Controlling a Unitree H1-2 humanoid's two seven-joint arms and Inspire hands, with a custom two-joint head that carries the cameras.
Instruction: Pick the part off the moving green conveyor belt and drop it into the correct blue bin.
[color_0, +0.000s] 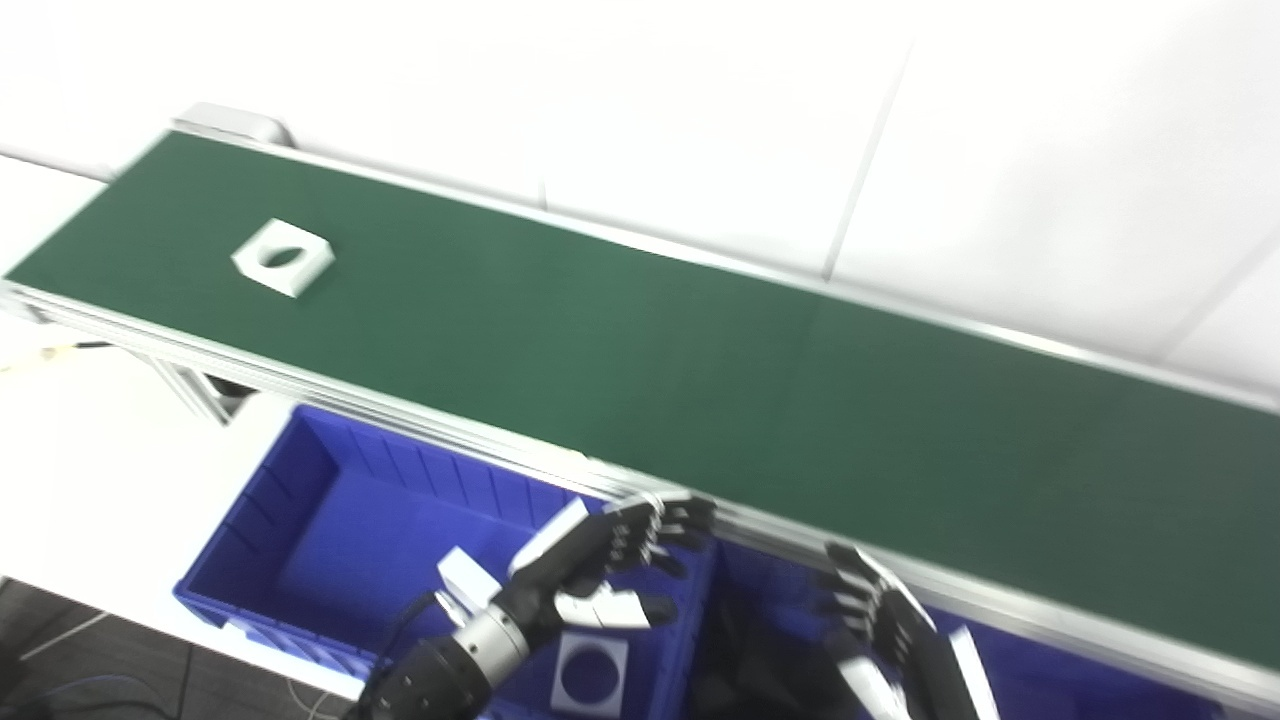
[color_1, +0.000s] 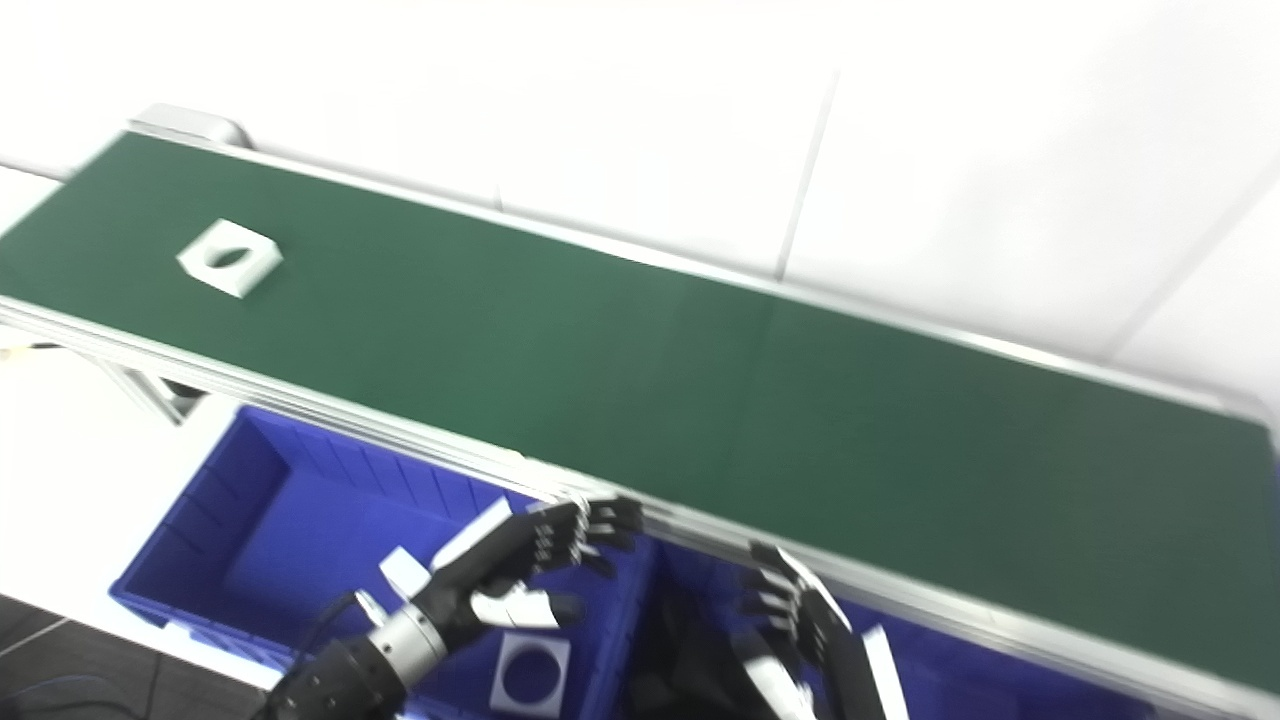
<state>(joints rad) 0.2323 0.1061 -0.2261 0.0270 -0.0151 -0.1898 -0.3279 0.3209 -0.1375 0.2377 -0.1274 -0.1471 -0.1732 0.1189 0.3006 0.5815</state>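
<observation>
A white square part with a round hole (color_0: 283, 257) lies flat near the far left end of the green conveyor belt (color_0: 640, 350). My left hand (color_0: 600, 565) hovers open over the left blue bin (color_0: 300, 510), just below the belt's near rail, holding nothing. Beside it, my right hand (color_0: 880, 620) is open too, its fingers spread over the gap toward the right blue bin (color_0: 1060, 680). A white square part with a round hole (color_0: 590, 675) lies in the left bin under my left hand. Both hands are far from the part on the belt.
The belt's metal rail (color_0: 420, 415) runs between the belt and the bins. A metal leg (color_0: 195, 390) stands under the belt's left end. White table surface (color_0: 90, 450) lies left of the bins; a white wall is behind the belt.
</observation>
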